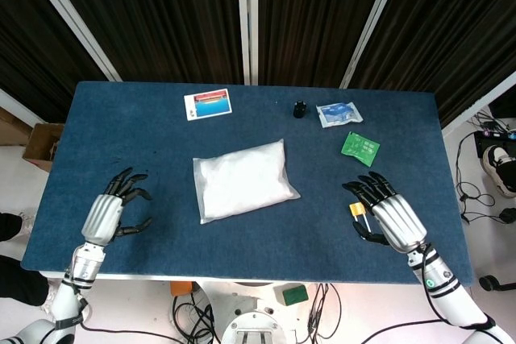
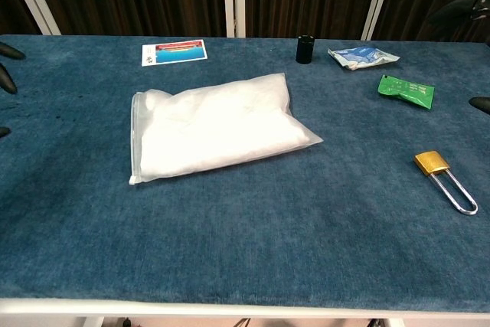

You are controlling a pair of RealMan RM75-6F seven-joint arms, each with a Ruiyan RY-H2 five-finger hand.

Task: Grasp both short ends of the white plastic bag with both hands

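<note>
The white plastic bag [image 1: 243, 180] lies flat in the middle of the blue table, its short ends facing left and right; the chest view shows the bag [image 2: 217, 126] untouched. My left hand [image 1: 111, 212] hovers over the table's left part, well left of the bag, fingers spread and holding nothing. My right hand [image 1: 385, 211] hovers at the right, well clear of the bag, fingers apart and empty. In the chest view only dark fingertips [image 2: 8, 52] show at the left edge and fingertips [image 2: 463, 7] at the right edge.
A brass padlock [image 2: 444, 178] lies right of the bag, under my right hand in the head view. A green packet [image 1: 359, 148], a blue-white pouch [image 1: 339, 113], a small black cap [image 1: 299, 109] and a printed card [image 1: 208, 104] sit along the far side.
</note>
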